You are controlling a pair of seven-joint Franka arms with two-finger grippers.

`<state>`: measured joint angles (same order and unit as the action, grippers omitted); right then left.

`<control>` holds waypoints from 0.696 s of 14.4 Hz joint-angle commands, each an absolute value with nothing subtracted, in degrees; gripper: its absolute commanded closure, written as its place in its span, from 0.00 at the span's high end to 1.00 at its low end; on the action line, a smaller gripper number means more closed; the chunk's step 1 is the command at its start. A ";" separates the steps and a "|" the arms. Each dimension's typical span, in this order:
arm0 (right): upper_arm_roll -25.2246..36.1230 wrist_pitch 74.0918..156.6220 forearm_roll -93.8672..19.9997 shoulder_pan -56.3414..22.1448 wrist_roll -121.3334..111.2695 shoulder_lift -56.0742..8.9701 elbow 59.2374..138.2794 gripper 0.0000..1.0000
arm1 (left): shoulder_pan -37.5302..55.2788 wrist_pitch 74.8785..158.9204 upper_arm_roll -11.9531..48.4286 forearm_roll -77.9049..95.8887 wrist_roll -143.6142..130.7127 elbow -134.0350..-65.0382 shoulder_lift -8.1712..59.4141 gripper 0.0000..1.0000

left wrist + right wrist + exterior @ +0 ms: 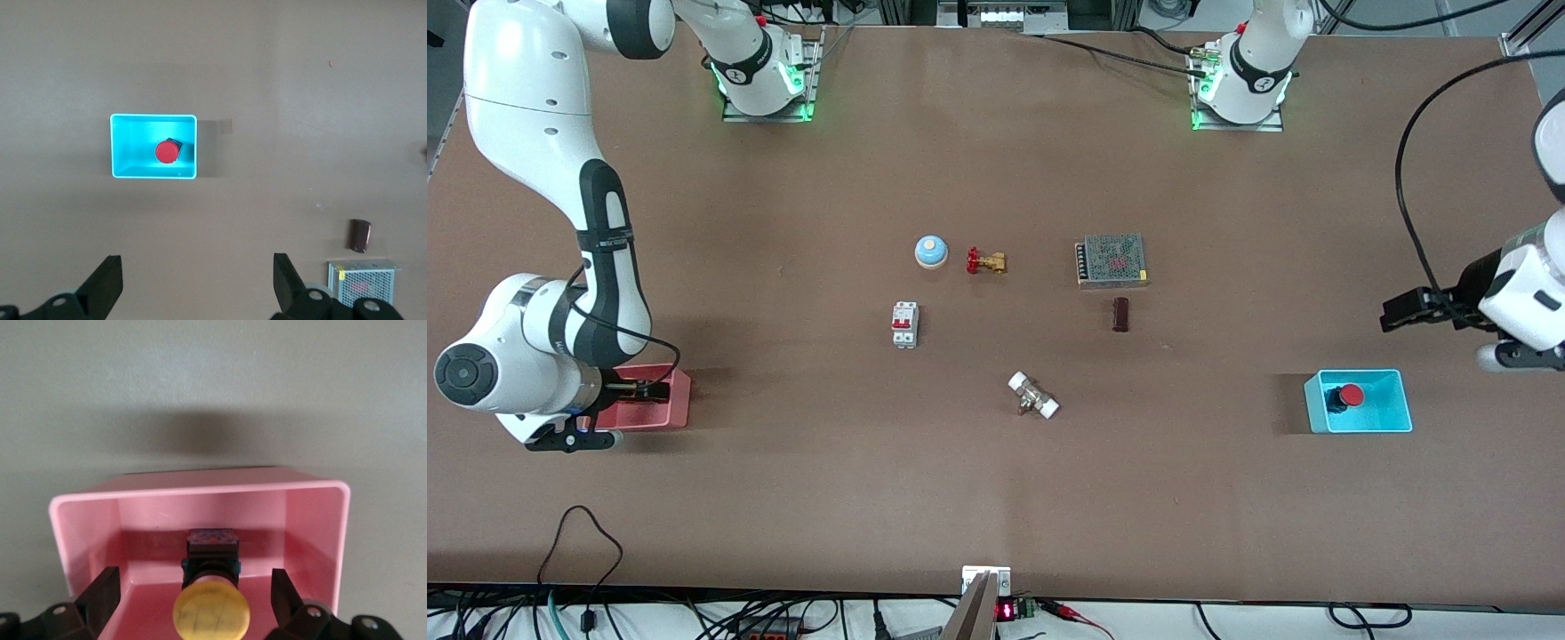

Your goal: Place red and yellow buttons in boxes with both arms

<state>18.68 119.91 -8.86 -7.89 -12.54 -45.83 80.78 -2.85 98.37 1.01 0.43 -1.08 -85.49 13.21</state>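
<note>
- The right tool (192,607) hung over the pink box (663,404) at the right arm's end of the counter (996,498), with its jaws spread wide and gripping nothing.
- The yellow button (211,603) lay inside the pink box, between the tool's two fingers (100,593); whether they touched its cap could not be told.
- The left tool (193,287) hung over bare counter at the left arm's end, beside the cyan box (1396,400) and farther from the front camera than it, with its jaws wide apart and holding nothing.
- The red button (1344,396) lay inside the cyan box, well apart from the left tool.
- Mid-counter lay a blue dome (930,252), a brass valve (986,261), a circuit breaker (904,324), a meshed power supply (1111,260), a dark block (1120,314) and a white-ended fitting (1034,396).
</note>
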 commanded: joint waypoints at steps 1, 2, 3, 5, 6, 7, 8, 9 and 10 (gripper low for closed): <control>18.19 119.00 -10.11 -7.21 -13.27 -42.03 80.33 1.00 | -2.99 96.95 1.49 -0.70 -1.50 -88.42 8.45 0.99; 18.11 118.57 -10.02 -7.21 -13.45 -40.27 80.33 1.00 | -2.99 96.86 1.58 -0.70 -1.23 -88.42 7.83 0.99; 18.11 116.74 -10.02 -7.38 -13.45 -38.69 80.33 1.00 | -2.99 96.86 1.58 -0.79 -1.14 -88.42 7.13 0.99; 18.11 112.08 -10.02 -7.73 -13.19 -34.65 80.33 1.00 | -2.99 96.86 1.58 -0.88 -1.06 -88.59 5.81 0.99; 17.93 109.71 -10.37 -7.82 -13.01 -31.93 80.33 1.00 | -2.99 96.86 1.67 -1.31 -0.88 -89.03 5.10 0.99; 17.84 107.95 -11.42 -8.00 -12.92 -29.38 80.33 1.00 | -2.99 96.94 1.67 -2.01 -0.10 -89.82 4.14 0.99; 17.84 105.93 -12.64 -8.09 -13.01 -27.09 80.33 1.00 | -2.99 97.20 2.28 -2.80 0.78 -90.87 3.09 0.99; 17.84 103.73 -13.18 -8.09 -12.83 -24.72 80.33 1.00 | -3.25 97.56 3.16 -3.25 1.05 -91.75 2.38 1.00; 17.75 102.14 -13.18 -8.26 -12.83 -22.78 80.33 1.00 | -3.25 98.08 3.25 -3.51 1.05 -92.54 1.85 1.00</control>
<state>18.46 105.23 -11.82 -8.32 -12.54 -27.87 78.60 -2.86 96.81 2.03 -1.74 -0.20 -88.52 5.16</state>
